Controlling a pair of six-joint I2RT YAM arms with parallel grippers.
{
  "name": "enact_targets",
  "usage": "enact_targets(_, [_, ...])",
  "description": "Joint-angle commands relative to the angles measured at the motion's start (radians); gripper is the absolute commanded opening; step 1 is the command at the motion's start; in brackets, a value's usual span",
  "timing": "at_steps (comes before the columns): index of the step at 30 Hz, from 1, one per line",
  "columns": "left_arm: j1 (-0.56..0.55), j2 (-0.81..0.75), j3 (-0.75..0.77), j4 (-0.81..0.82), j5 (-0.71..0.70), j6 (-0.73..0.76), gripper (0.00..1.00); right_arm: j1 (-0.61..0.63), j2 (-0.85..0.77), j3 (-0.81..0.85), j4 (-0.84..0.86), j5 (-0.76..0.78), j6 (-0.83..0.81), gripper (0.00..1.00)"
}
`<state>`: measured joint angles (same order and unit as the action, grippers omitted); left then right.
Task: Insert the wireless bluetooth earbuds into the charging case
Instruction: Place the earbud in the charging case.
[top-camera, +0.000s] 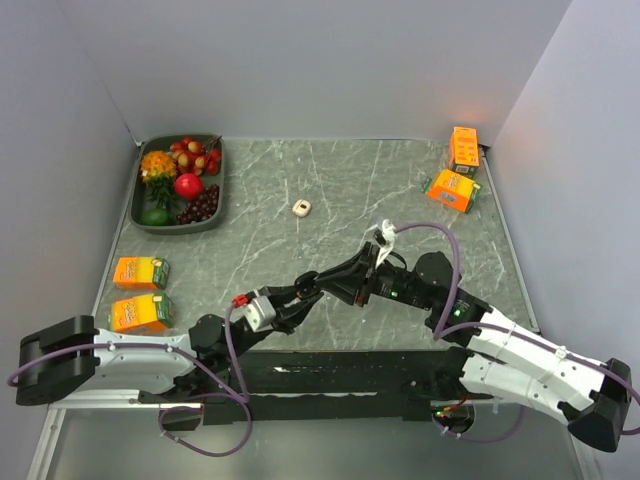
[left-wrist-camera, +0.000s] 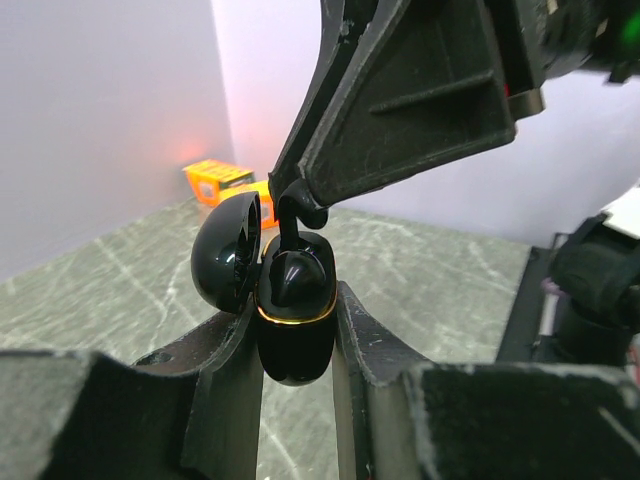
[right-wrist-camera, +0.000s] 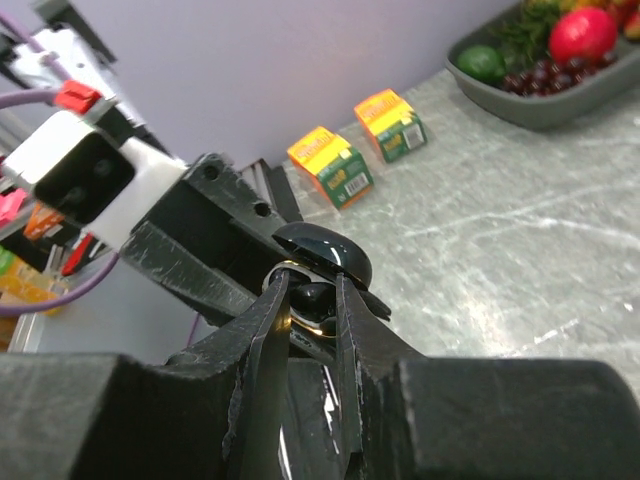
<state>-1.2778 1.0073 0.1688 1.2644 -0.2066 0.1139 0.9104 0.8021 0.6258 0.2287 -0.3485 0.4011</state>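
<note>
1. Above the worktop (top-camera: 400, 200), near middle: charging case (left-wrist-camera: 295, 320), lid open, pinched at its body by left jaws.
2. One earbud (left-wrist-camera: 290, 225): pinched in right jaws, tip entering case.
3. Handling, judged: light, rigid, glossy-slippery; hold earbud by its stem.
4. Two orange cartons (right-wrist-camera: 330, 165): print too small to read.

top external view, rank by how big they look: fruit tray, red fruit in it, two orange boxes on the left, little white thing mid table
1. fruit tray
2. upper left orange box and lower left orange box, look alike
3. red fruit
4. white thing
</note>
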Motion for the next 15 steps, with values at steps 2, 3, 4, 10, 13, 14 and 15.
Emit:
enact_targets(2, [-0.052, 0.039, 0.081, 0.107, 0.006, 0.095, 0.01, -0.011, 0.054, 0.043, -0.144, 0.066, 0.041, 0.00])
enact_targets(3, [-0.058, 0.048, 0.084, 0.110, -0.002, 0.105, 0.01, -0.011, 0.057, 0.045, -0.161, 0.065, 0.044, 0.00])
enact_targets(4, [-0.066, 0.053, 0.084, 0.115, -0.011, 0.118, 0.01, -0.016, 0.062, 0.045, -0.167, 0.066, 0.048, 0.00])
enact_targets(10, [-0.081, 0.051, 0.077, 0.145, -0.005, 0.145, 0.01, -0.036, 0.080, 0.038, -0.190, 0.068, 0.071, 0.00])
enact_targets(13, [-0.086, 0.039, 0.071, 0.158, -0.001, 0.145, 0.01, -0.044, 0.088, 0.034, -0.187, 0.056, 0.084, 0.00])
enact_targets(14, [-0.084, 0.031, 0.067, 0.159, 0.003, 0.147, 0.01, -0.042, 0.088, 0.031, -0.187, 0.049, 0.084, 0.00])
enact_targets(15, [-0.086, 0.027, 0.067, 0.158, 0.004, 0.147, 0.01, -0.044, 0.092, 0.029, -0.183, 0.051, 0.088, 0.00])
